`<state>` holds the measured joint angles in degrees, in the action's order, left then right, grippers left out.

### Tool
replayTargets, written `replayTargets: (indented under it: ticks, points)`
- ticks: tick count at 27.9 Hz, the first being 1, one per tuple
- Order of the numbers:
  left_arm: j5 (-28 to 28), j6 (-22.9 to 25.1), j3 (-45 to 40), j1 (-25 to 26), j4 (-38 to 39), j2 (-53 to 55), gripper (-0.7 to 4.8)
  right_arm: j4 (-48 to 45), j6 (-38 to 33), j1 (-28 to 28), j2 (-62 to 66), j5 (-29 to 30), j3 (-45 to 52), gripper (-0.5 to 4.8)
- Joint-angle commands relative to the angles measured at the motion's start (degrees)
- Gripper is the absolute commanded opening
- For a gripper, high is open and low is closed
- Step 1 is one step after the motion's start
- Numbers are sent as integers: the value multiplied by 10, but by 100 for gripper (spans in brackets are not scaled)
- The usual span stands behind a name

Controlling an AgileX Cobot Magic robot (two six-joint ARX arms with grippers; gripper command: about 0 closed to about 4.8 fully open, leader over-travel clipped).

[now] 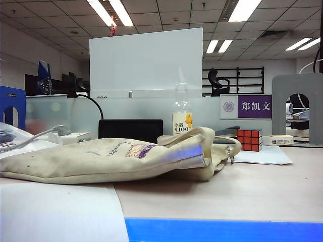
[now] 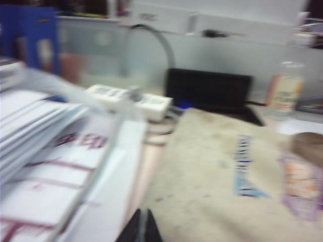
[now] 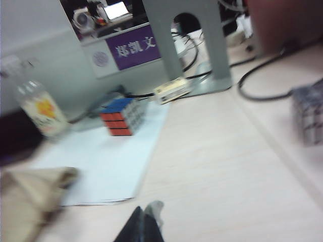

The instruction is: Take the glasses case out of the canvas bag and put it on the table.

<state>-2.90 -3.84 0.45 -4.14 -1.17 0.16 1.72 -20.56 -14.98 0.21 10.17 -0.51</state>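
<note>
The glasses case isn't seen anywhere on the table (image 1: 262, 191), so where it sits can't be told from these views; the canvas bag (image 1: 101, 159) is laid flat on its side across the tabletop, its opening and loop handles (image 1: 224, 143) turned toward the Rubik's cube (image 1: 250, 139), and its inside isn't shown. A small purple-orange print (image 1: 140, 150) is carried on the upper face of the bag, with some blue lettering beside it. Just behind the bag a clear drink bottle (image 1: 181, 113) with a yellow label is stood upright, and next to that a flat black device (image 1: 131, 130) is set. The cube is parked on a white paper sheet (image 1: 265, 155) that is tucked up close to the bag's handles. Behind the cube a grey metal stand (image 1: 298, 108) and a purple name sign (image 1: 255, 107) are found. On the bag's far side from the cube, a white power strip (image 2: 128, 98) and stacked printed papers (image 2: 40, 166) are seen, a bit blurred. The left gripper (image 2: 140, 229) is held raised near the bag's closed end, fingers pinched together on nothing. The right gripper (image 3: 141, 227) is held over bare table near the paper sheet's edge, also clamped together and empty.
</note>
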Motion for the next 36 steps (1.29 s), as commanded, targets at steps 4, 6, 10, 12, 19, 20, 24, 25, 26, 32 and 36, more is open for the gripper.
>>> replayTargets:
  ticks: [4,6,10,12,19,20,24,25,26,32,36]
  points:
    - [-69,-47,19,-19,-46,30,57,2,-97,1,-1,173,4,-5]
    - [-63,-52,39,-36,-56,74,56,2,-123,0,-1,196,2,-5]
    - [-58,-51,119,-93,-115,240,49,2,-230,0,-1,199,-2,-5]
    - [-47,-47,195,-139,-135,363,49,2,-253,1,-1,212,-7,-5]
    - [27,-42,582,-257,29,792,272,26,-265,3,-1,286,-24,-5]
    - [26,-56,634,-258,70,836,363,24,-276,8,-1,282,-24,-5]
    - [-6,-168,838,-266,248,996,479,18,-331,42,-1,275,-24,-5]
    - [-10,-177,886,-264,287,1030,479,13,-340,59,-1,274,-24,-5]
    - [-13,-176,919,-263,303,1058,479,7,-340,74,-2,274,-24,-5]
    - [-43,-172,1025,-263,341,1163,479,-30,-334,164,-1,274,-24,-5]
    - [-36,-135,1025,-263,360,1195,479,-32,-334,192,-1,289,-24,-5]
